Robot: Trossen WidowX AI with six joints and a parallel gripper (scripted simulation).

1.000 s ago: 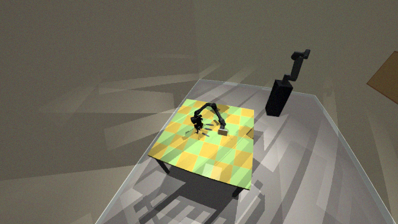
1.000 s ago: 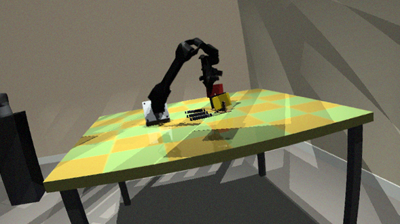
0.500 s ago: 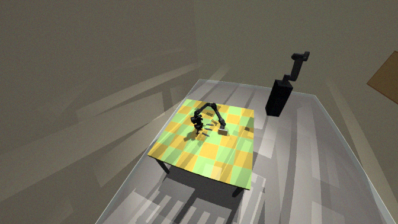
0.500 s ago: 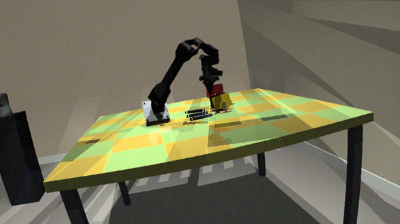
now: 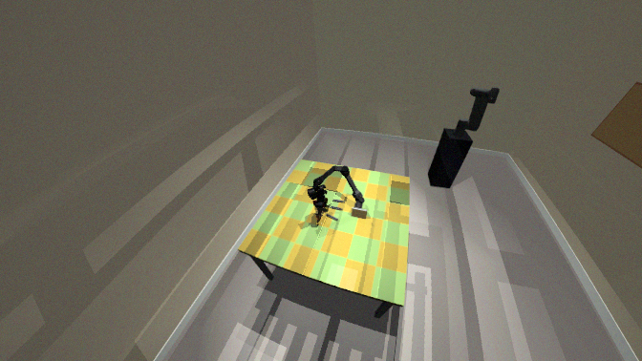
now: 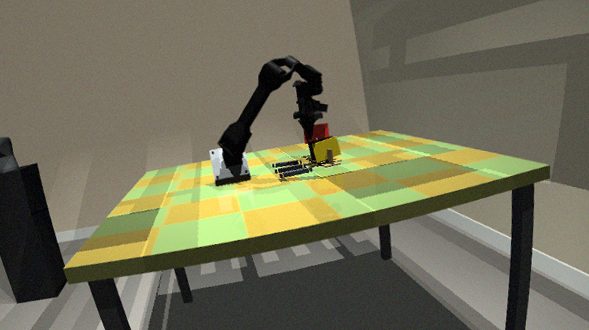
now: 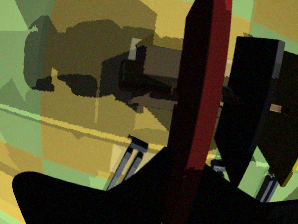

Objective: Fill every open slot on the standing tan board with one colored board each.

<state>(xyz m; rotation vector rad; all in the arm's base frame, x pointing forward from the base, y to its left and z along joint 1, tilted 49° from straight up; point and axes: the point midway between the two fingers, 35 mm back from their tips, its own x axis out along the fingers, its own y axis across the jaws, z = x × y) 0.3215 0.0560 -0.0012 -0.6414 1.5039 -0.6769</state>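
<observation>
One black six-joint arm (image 5: 340,169) (image 6: 254,104) rises from a pale base plate (image 5: 359,212) (image 6: 214,164) on a table (image 5: 306,253) (image 6: 376,195) patterned with green and orange rectangles. The arm bends over at its top, and its hand (image 5: 318,220) (image 6: 310,136) (image 7: 173,155) points down toward the boards.

The hand is clamped on a red board (image 6: 322,132) (image 7: 198,95). In the exterior view the red board is upright, high between the fingers, and shows behind and above a yellow board (image 6: 327,147) (image 7: 295,172). In the wrist view the red board is seen nearly edge-on, a long dark-red strip crossing the middle from top to bottom.

Just beside it in that view stands a very dark board (image 7: 252,95), also seen from its narrow edge, apart from the red one. The yellow board is farther to the right, mostly in shadow, with a bright yellow edge at the border of the view.

Some light tan pieces (image 6: 329,156) (image 7: 162,61) are near the foot of the boards; whether the red board's notch meets a slot cannot be told.

Between the boards and the arm's base, dark slim holders (image 5: 332,217) (image 6: 295,172) (image 7: 125,165) lie in a row on the table.
</observation>
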